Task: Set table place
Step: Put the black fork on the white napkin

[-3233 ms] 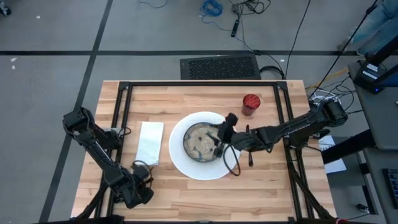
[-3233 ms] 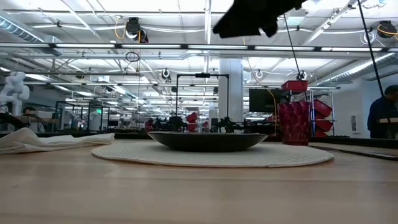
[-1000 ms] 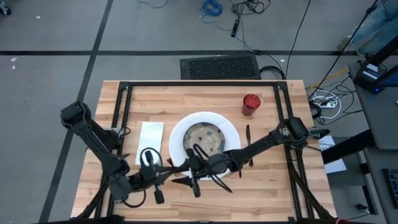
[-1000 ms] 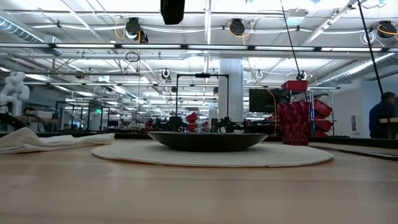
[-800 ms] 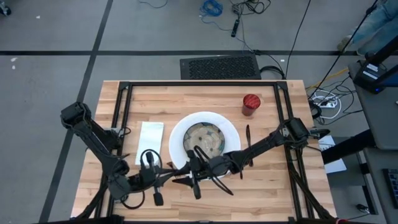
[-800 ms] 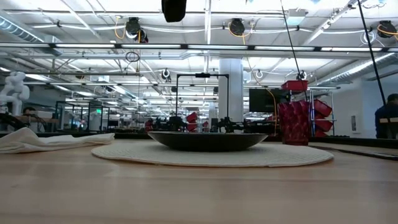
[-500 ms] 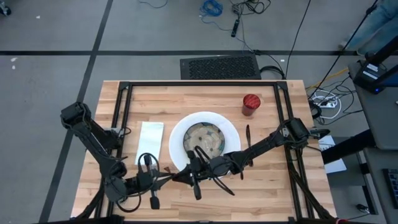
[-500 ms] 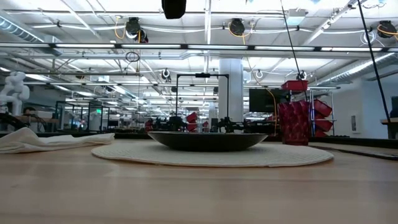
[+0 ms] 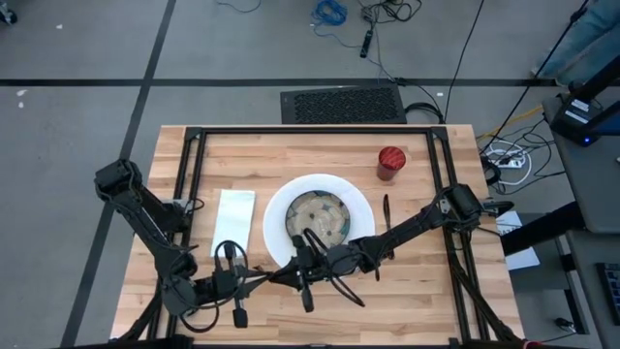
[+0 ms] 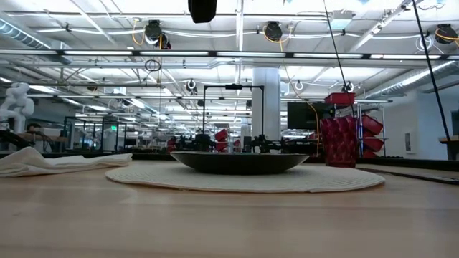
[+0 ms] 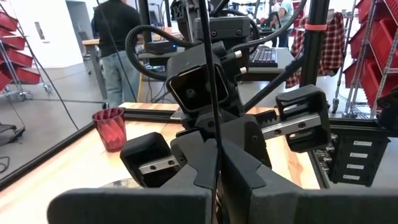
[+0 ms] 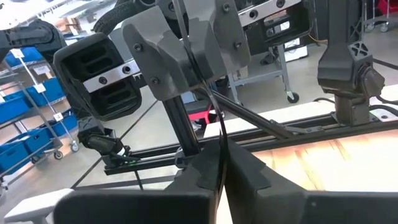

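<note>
Open table (image 9: 417, 320) right of both end effectors.

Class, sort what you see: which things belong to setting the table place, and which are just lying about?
Job: white plate, patterned bowl, napkin, red cup, utensil beside plate, thin utensil pinched by left gripper and right gripper.
Lying about: blue cable, red bins.

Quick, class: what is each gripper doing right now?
Left gripper: shut on the thin dark cutlery piece.
Right gripper: shut on the same piece.
</note>
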`<action>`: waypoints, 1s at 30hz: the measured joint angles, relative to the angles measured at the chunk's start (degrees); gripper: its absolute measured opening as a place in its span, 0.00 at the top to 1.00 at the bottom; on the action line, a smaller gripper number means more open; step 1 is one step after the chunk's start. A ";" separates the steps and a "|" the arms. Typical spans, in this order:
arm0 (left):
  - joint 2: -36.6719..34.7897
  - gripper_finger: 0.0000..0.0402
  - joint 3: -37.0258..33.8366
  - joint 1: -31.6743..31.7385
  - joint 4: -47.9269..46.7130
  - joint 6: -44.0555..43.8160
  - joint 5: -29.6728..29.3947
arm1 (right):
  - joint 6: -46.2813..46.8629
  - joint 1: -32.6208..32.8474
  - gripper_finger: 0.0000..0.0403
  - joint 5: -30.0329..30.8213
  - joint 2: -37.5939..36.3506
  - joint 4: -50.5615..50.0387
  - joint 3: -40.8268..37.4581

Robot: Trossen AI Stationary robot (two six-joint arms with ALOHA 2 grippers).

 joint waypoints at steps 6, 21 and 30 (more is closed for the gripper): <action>0.00 0.96 0.00 -0.04 0.09 -0.34 0.55 | -0.15 0.20 1.00 0.15 -0.02 -0.90 0.02; -1.07 0.73 0.00 -1.73 -0.50 1.46 -4.75 | 2.29 -2.74 1.00 2.60 0.06 -18.50 -0.04; -3.37 0.73 0.11 -0.68 -18.83 -24.60 -1.74 | 2.93 -3.95 1.00 10.52 -0.13 -50.30 4.85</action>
